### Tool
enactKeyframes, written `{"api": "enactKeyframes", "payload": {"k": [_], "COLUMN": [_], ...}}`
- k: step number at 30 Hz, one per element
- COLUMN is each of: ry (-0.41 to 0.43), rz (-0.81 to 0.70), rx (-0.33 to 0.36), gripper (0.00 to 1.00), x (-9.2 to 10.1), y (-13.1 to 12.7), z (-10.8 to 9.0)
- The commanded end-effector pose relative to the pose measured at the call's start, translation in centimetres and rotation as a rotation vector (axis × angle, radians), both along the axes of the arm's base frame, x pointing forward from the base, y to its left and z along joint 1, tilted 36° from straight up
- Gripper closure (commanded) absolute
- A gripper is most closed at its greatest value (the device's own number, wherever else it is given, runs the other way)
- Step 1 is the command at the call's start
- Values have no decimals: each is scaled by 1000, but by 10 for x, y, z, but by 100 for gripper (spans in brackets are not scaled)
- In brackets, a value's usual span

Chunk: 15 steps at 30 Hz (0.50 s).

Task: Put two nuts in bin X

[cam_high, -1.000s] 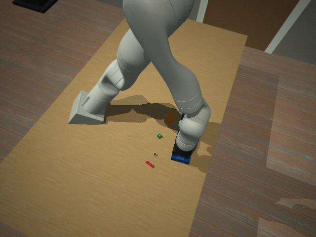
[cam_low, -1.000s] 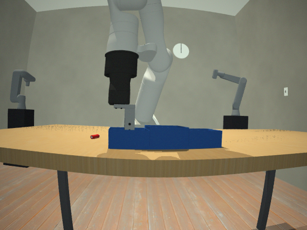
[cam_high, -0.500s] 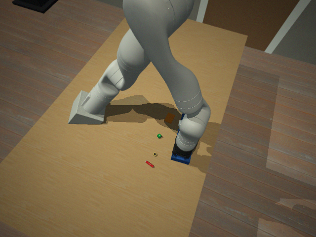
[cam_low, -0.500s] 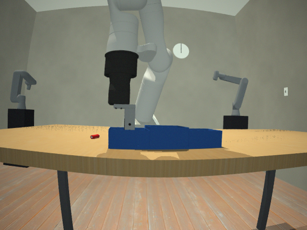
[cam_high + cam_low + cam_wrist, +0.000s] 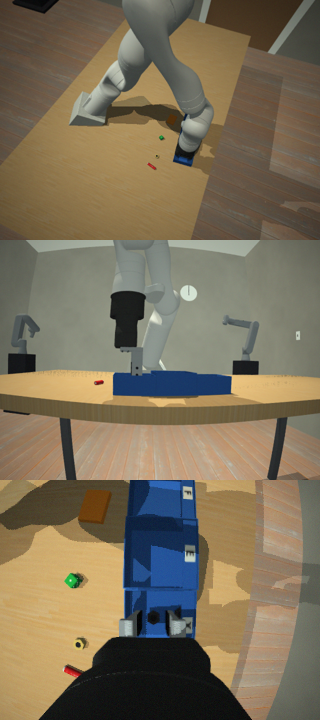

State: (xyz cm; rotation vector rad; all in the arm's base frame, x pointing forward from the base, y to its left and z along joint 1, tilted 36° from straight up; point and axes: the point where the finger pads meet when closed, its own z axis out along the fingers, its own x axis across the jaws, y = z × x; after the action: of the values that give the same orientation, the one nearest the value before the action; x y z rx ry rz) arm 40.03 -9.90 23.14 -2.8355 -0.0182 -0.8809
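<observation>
Gripper (image 5: 134,374) over blue bins (image 5: 173,384), red cylinder (image 5: 98,382) nearby, wall clock (image 5: 188,292) behind

In the exterior view, the jointed grey background robot arm on the picture's left (image 5: 31,323) points its forearm lower; the jointed grey background robot arm on the picture's right (image 5: 239,322) dips slightly.
</observation>
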Motion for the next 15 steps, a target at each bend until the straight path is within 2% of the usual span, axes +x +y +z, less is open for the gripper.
{"api": "enactKeyframes", "payload": {"k": [1,15], "ry": [0,0], "rz": [-6,-8], "rx": [4,6], "gripper": [36,36], "x": [-3,-12], "y": [-4,-6], "z": [5,18]}}
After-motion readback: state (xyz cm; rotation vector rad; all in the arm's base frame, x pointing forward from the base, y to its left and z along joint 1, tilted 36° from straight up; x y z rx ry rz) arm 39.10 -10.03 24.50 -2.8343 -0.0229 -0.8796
